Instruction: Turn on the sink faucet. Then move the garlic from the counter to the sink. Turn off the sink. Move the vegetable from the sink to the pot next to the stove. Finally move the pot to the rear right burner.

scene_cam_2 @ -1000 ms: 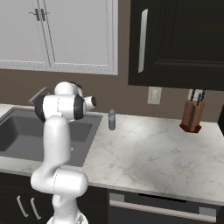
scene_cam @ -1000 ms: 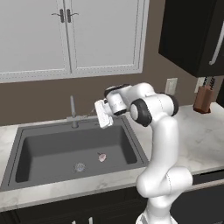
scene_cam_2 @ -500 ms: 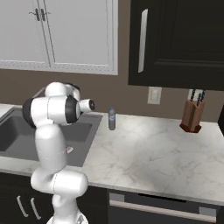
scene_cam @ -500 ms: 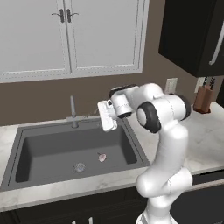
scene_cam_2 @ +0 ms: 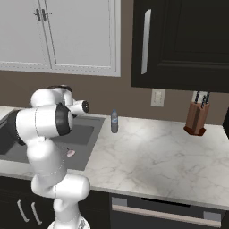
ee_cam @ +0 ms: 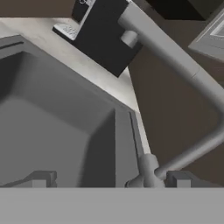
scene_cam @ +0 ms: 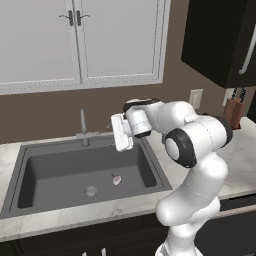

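Observation:
The grey faucet [scene_cam: 83,128] stands behind the dark sink [scene_cam: 30,172]. In the hand view its spout [ee_cam: 175,57] crosses close in front, running down to its base [ee_cam: 148,170]. The pale garlic [scene_cam: 116,180] lies on the sink floor near the drain, and also appears beside the arm as the garlic [scene_cam_2: 70,153]. My gripper [scene_cam: 116,134] hovers over the sink's back right part, level with the faucet and just right of it. The gripper [ee_cam: 109,180] is open, with nothing between its fingers. The pot and the burner are out of view.
A small bottle [scene_cam_2: 114,121] stands on the marble counter [scene_cam_2: 152,156] right of the sink. A knife block [scene_cam_2: 197,118] sits at the far right by the wall. White cabinets [scene_cam: 75,40] hang above the sink. A dark block [ee_cam: 105,39] lies beyond the basin.
The arm's elbow has swung right and down toward the counter. The hand has stayed near the faucet, dropping only slightly. The jaws remain open.

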